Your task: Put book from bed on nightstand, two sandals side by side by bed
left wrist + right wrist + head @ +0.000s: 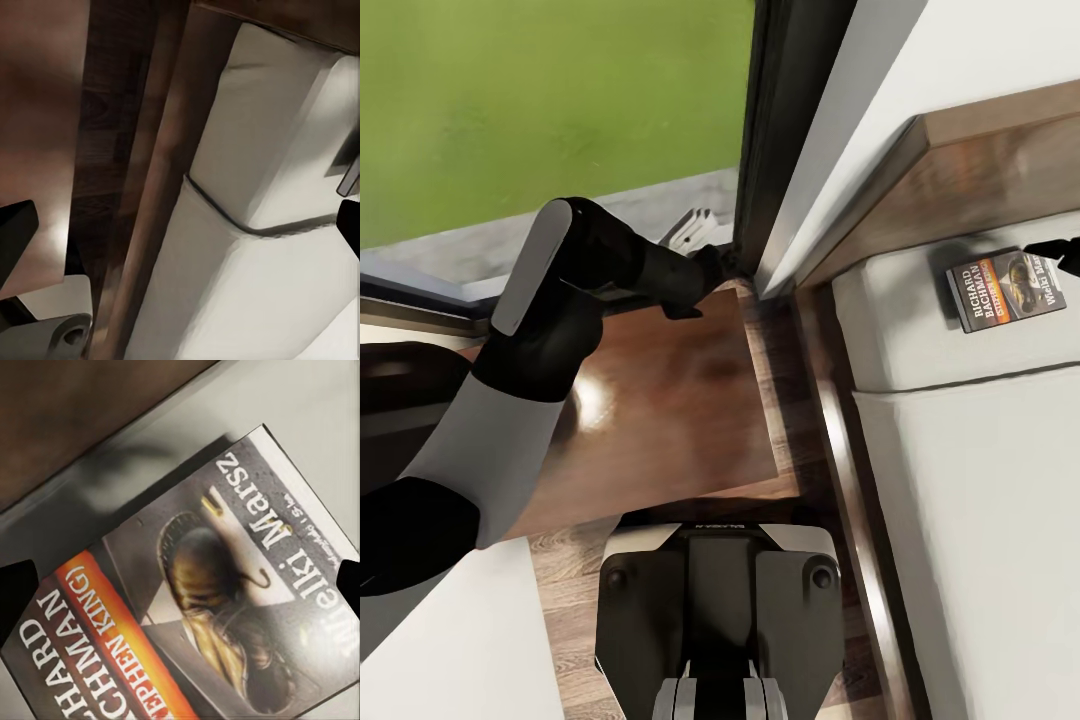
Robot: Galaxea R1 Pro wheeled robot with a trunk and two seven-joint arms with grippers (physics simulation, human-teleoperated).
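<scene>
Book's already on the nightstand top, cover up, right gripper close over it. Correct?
Not quite. The book lies cover up on the bed, near the headboard, not on the nightstand; the head view shows it. The right gripper is close over it, as the right wrist view shows.

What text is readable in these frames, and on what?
All on the book cover, lying on the bed:
"RICHARD BACHMAN", white author name
"(STEPHEN KING)" on the orange band
"Wielki Marsz", white title
Small line beside the title: too small to read.
Lettering on the robot's base: blurred, unreadable.
</scene>
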